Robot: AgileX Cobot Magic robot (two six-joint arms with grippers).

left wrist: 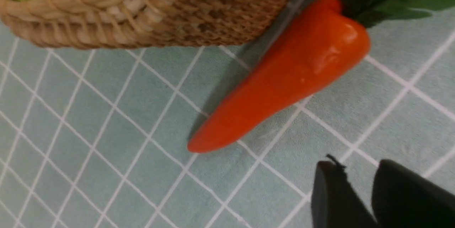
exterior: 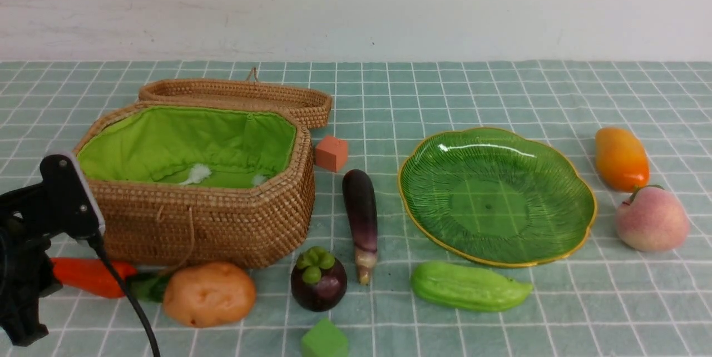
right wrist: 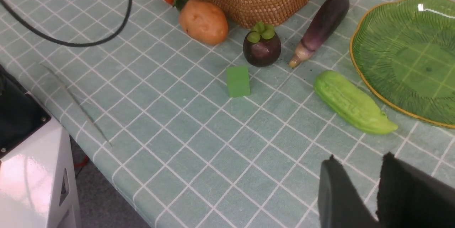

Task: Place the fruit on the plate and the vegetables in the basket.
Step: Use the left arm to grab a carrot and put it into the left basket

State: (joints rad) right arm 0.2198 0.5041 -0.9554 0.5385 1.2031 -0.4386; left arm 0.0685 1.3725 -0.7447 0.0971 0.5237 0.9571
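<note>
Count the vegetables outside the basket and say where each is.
4: carrot and potato on the basket's near side, eggplant between basket and plate, gourd on the plate's near side. Part of the basket's floor is hidden.

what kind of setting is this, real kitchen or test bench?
Probably a lab test bench: toy potato and peach laid out on a checked green cloth, bare white wall behind, left arm and its cable at the left edge.
</note>
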